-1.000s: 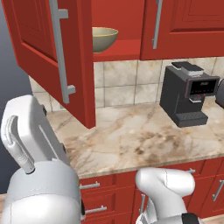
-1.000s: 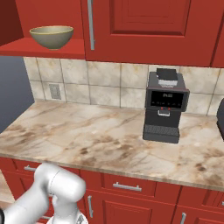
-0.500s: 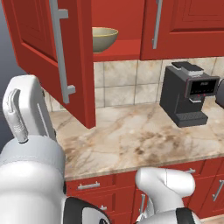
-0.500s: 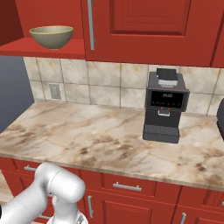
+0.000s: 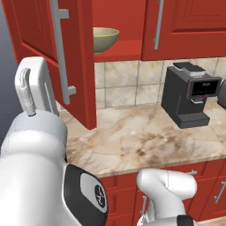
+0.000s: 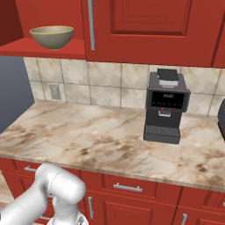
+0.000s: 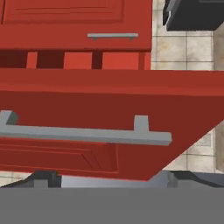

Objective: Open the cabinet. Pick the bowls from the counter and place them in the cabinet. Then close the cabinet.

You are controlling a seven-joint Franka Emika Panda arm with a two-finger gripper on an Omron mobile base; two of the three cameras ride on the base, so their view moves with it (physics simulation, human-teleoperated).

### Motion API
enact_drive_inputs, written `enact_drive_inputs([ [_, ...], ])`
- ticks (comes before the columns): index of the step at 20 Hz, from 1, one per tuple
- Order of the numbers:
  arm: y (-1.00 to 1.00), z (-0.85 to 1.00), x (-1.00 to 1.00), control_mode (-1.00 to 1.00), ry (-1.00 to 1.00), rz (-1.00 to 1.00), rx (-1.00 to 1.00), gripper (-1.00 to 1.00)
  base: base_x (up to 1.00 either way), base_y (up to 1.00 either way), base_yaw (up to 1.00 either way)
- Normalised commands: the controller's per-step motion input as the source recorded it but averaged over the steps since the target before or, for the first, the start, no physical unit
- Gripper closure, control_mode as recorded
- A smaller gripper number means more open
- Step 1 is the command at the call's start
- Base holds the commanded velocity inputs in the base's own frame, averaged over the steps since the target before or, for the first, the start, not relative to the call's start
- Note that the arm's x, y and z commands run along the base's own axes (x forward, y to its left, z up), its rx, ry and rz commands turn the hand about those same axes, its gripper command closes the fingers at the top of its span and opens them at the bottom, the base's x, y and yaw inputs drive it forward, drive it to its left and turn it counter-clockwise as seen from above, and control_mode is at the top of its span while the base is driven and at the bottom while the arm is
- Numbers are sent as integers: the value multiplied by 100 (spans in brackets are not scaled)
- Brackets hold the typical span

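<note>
Now the arm has swung nearer the open cabinet door (image 5: 66,57); the olive-tan bowl (image 5: 104,39) sits shelved behind it; gripper jaws wide, empty.

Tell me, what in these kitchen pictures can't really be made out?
- Cabinet interior: the open door covers its left part in the left base view; the right base view's top edge crops it.
- Olive bowl: what lies inside is hidden by its own wall.
- Coffee machine: display markings too small to read.
- Dark object at the right base view's edge: cut off, unidentifiable.

Olive-tan bowl (image 6: 51,37) on open cabinet (image 6: 132,26) shelf, coffee machine (image 6: 165,105) on counter (image 6: 88,140).
</note>
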Motion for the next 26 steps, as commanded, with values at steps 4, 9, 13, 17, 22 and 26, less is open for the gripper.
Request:
enact_drive_inputs([
  [4, 0, -33, 58, -100, -7, -3, 0, -100, 0, 0, 0],
  [9, -1, -24, 62, -100, -9, -3, 0, -100, 0, 0, 0],
  [13, 0, 0, 44, -100, -10, 0, 0, -100, 0, 0, 0],
  [17, 0, 0, 47, -100, -6, 0, 5, -100, 0, 0, 0],
  [22, -15, -2, 56, -100, -6, 0, 9, -100, 0, 0, 0],
  [26, -35, 0, 60, -100, -10, -2, 8, -100, 0, 0, 0],
])
